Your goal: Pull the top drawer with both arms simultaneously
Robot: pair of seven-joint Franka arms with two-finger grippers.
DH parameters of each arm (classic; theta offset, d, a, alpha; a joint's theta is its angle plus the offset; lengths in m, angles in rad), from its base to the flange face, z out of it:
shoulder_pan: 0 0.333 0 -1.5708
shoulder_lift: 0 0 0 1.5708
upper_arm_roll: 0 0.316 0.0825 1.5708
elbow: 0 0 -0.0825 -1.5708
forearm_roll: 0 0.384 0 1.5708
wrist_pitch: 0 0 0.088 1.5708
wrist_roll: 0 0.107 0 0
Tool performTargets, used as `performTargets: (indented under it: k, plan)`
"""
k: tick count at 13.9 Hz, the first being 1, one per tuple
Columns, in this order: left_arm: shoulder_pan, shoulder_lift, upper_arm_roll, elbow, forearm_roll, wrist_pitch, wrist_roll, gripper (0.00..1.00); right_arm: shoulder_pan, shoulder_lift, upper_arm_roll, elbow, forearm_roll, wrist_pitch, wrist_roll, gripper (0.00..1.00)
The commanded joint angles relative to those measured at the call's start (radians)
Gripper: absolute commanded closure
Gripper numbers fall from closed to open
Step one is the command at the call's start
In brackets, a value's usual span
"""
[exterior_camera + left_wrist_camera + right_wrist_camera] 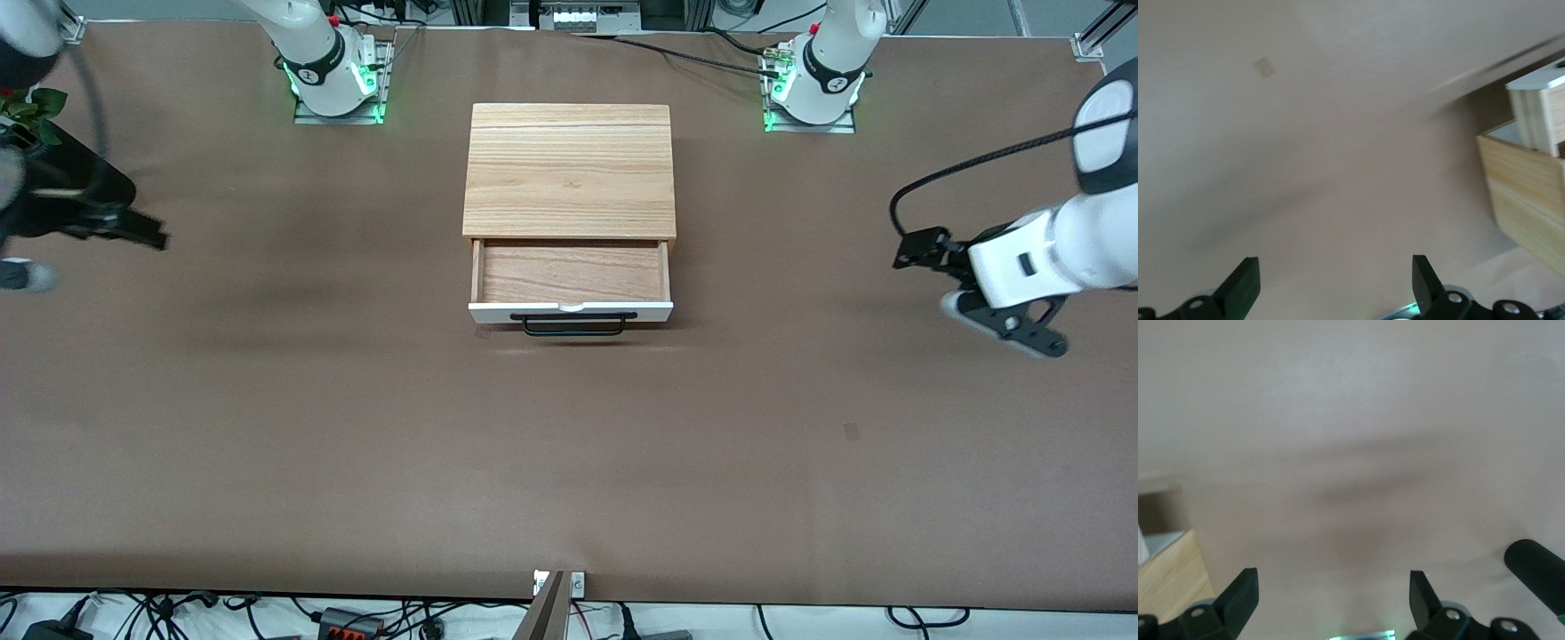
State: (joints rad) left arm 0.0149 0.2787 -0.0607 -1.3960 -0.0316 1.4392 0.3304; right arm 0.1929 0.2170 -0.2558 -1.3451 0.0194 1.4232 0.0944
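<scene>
Top drawer [571, 277] stands pulled out of the light-wood box [569, 169], which sits mid-bench on the brown bench [356, 427], between the two arm bases. Drawer's white front panel faces the front camera; black bar handle [573, 324] runs along that panel, on the side nearer the camera than the box. Light-wood inside of the drawer lies exposed, nothing seen in it.

Left claw [1022, 324] is up in the air over bare bench, well apart from the box, toward the left arm's end. Left wrist view: fingers [1245, 283] spread wide, nothing between them; a corner of the box [1528, 193] and the drawer's side [1538, 110] show at the edge.

Right claw [133, 231] is over bare bench, well apart from the box, toward the right arm's end, motion-smeared. Right wrist view: fingers [1241, 597] spread wide, holding nothing; a corner of the box [1168, 577] in frame.

Neither claw touches the handle.
</scene>
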Motion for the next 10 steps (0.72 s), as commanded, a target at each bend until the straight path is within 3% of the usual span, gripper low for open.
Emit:
performTargets:
  k: [1, 3, 5, 8, 10]
  plan:
    - [-0.001, -0.015, -0.007, 0.010, 0.094, -0.006, -0.063, 0.00, -0.151, -0.097, 0.142, -0.110, 0.007, 0.023, -0.027, 0.00]
    - [0.016, -0.042, -0.007, 0.022, 0.096, -0.034, -0.236, 0.00, -0.245, -0.224, 0.242, -0.297, 0.005, 0.136, -0.028, 0.00]
    - [0.037, -0.084, -0.017, -0.029, 0.087, 0.008, -0.268, 0.00, -0.250, -0.254, 0.247, -0.328, 0.002, 0.142, -0.033, 0.00]
    - [0.040, -0.260, -0.021, -0.304, 0.084, 0.171, -0.269, 0.00, -0.250, -0.245, 0.253, -0.322, 0.004, 0.100, -0.032, 0.00]
    - [0.040, -0.332, -0.021, -0.411, 0.084, 0.231, -0.268, 0.00, -0.244, -0.237, 0.253, -0.310, 0.002, 0.073, -0.027, 0.00]
